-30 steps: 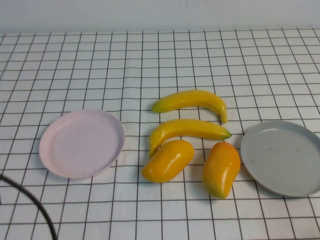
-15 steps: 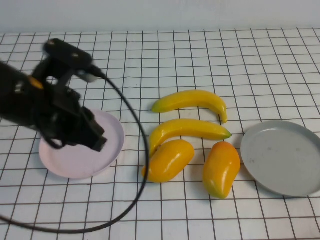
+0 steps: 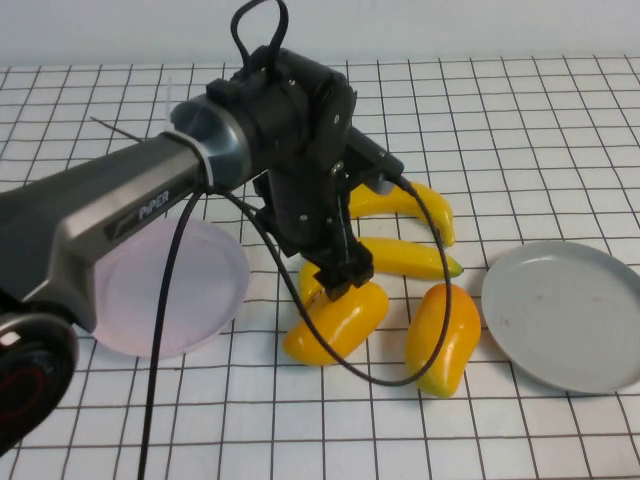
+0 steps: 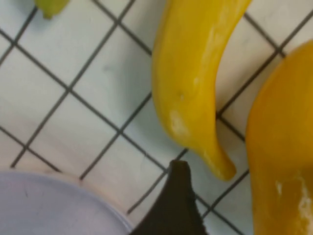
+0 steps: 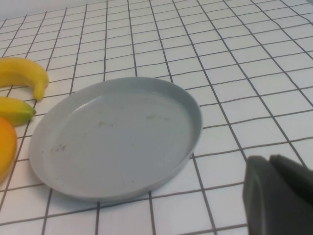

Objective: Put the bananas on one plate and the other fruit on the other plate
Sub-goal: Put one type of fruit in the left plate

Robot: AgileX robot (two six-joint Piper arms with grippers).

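With the left hand (image 3: pixel 345 280) low at frame centre over the near banana (image 3: pixel 405 257) and left mango (image 3: pixel 335 322), grip state unclear, and the right hand (image 5: pixel 281 196) parked by the grey-blue plate (image 3: pixel 565 315), grip likewise unclear, it should settle squarely on one fruit without nudging its neighbour.

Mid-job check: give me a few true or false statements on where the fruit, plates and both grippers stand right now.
1. Both plates hold no fruit. True: the pink plate and the grey-blue plate are bare.
2. The left gripper is over the grey-blue plate. False: it is above the near banana and the left mango.
3. The right mango lies on the table. True.
4. The far banana is on the pink plate. False: it lies on the table.
5. The right gripper holds a banana. False: it holds nothing, beside the grey-blue plate.
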